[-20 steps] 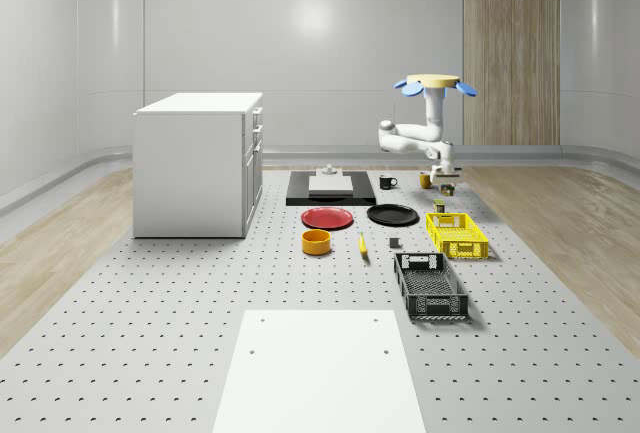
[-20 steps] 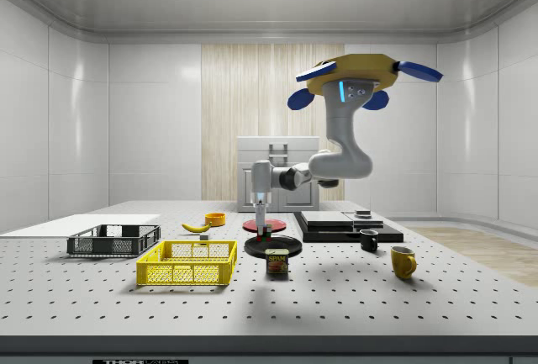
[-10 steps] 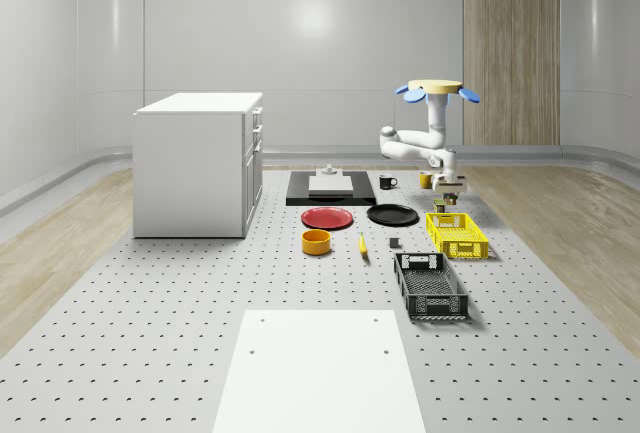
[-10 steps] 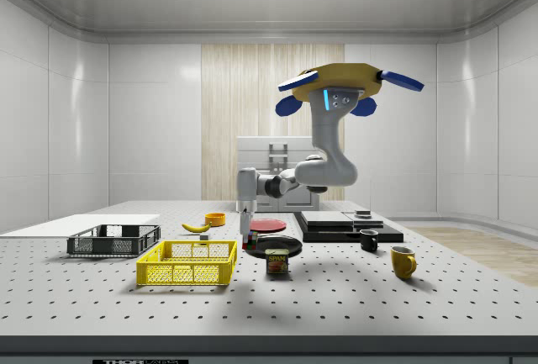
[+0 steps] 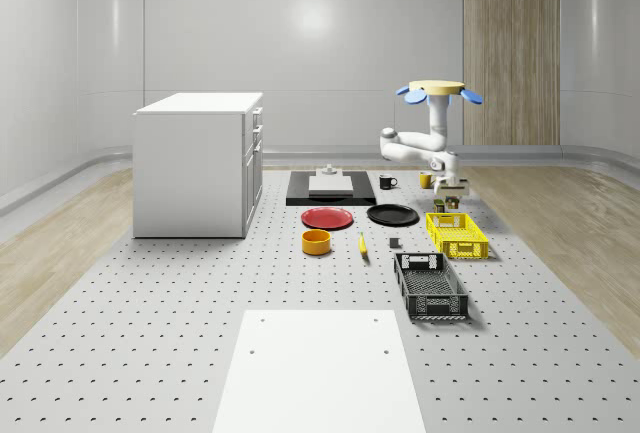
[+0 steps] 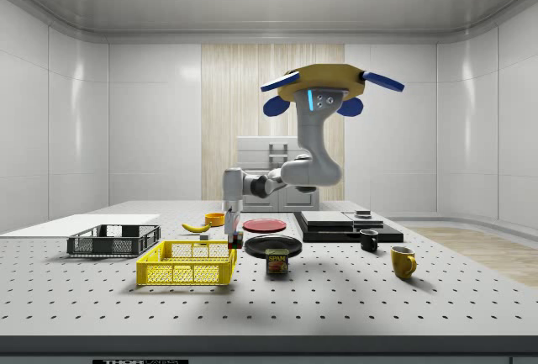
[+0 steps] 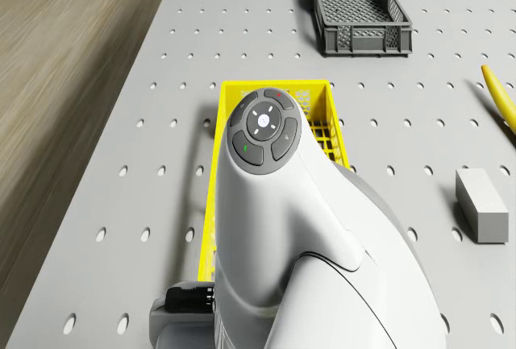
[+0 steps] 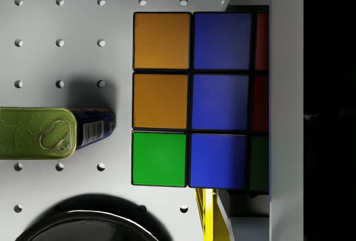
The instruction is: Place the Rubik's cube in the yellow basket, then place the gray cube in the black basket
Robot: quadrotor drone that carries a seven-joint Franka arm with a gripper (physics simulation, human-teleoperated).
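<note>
Gripper (image 6: 232,239) clamped on Rubik's cube (image 8: 192,99), just over yellow basket (image 6: 187,264) edge, drone (image 6: 321,88) hovering above table

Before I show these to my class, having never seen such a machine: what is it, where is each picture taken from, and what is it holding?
It is a simulated flying drone with a robot arm hanging beneath it, ending in a two-finger gripper. One camera looks down over the whole perforated table, one watches from the side, one sits on the drone, one on the wrist. The drone hovers above the table near the yellow basket. The gripper is shut on the Rubik's cube, at the basket's near end. Also on the table: the black basket, a gray cube, a tin can, plates, mugs, a bowl, a banana and a white cabinet.
</note>
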